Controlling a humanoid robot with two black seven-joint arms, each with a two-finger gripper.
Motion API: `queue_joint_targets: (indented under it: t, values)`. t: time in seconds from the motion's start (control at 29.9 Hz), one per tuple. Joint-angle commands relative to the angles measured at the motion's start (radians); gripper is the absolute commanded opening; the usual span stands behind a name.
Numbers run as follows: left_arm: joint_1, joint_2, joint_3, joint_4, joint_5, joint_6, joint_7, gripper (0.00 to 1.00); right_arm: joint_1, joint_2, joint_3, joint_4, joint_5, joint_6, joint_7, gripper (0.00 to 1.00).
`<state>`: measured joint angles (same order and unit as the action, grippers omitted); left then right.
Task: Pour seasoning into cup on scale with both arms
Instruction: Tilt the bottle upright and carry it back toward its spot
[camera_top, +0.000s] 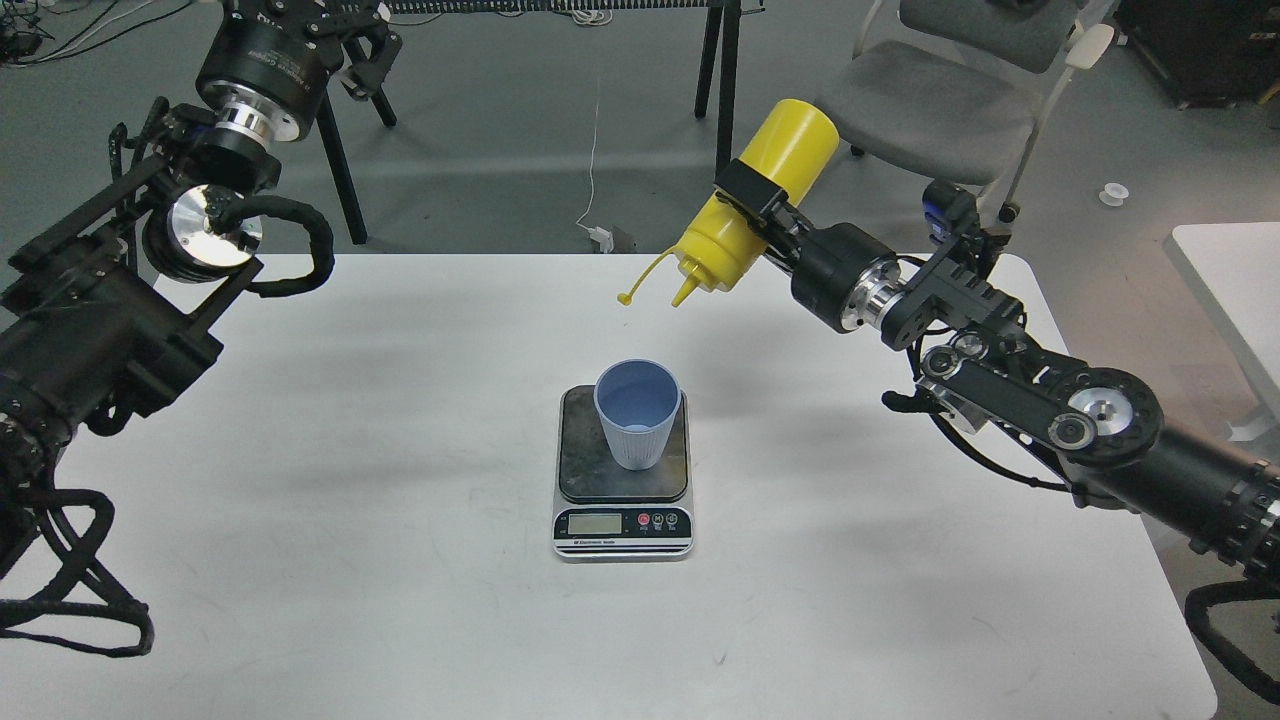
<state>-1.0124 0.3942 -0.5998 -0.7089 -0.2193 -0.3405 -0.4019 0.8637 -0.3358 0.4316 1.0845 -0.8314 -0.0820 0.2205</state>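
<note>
The left black pincer (365, 55) sits at the top edge of the view, dark and partly cut off, so its two fingers cannot be told apart. The right black pincer (757, 200) closes around the tall yellow plastic squeeze bottle (760, 200), and its black clamp hides a band of the bottle's body. The pale blue ribbed plastic cup (638, 412) covers the middle of the dark plate of the small flat kitchen scale (622, 480). The digits on the display are too small to read. The white surface (400, 560) is cut off at the bottom edge.
</note>
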Motion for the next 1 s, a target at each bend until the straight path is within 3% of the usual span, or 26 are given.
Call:
queue_joint_targets:
  t: [0.0, 0.27, 0.4, 0.47, 0.53, 0.97]
  values:
    - [0.0, 0.0, 0.0, 0.0, -0.002, 0.0, 0.0, 0.99, -0.044, -0.078, 0.051, 0.057, 0.242, 0.066, 0.008, 0.35]
    - [-0.002, -0.006, 0.0, 0.0, 0.0, 0.003, 0.0, 0.99, -0.31, -0.114, 0.315, 0.069, 0.685, 0.362, -0.015, 0.35]
    - [-0.002, -0.008, 0.0, 0.0, 0.0, 0.017, 0.0, 0.99, -0.402, -0.111, 0.341, 0.068, 0.901, 0.481, -0.021, 0.37]
    - [-0.003, -0.009, 0.002, 0.0, 0.001, 0.017, 0.0, 0.99, -0.436, -0.108, 0.341, 0.068, 1.032, 0.566, -0.047, 0.37]
    - [-0.003, -0.009, 0.002, 0.0, 0.001, 0.018, 0.001, 0.99, -0.463, -0.104, 0.343, 0.066, 1.133, 0.571, -0.075, 0.37]
    - [-0.003, -0.011, 0.011, 0.0, 0.005, 0.021, 0.001, 0.99, -0.514, 0.024, 0.341, -0.101, 1.356, 0.571, -0.084, 0.39]
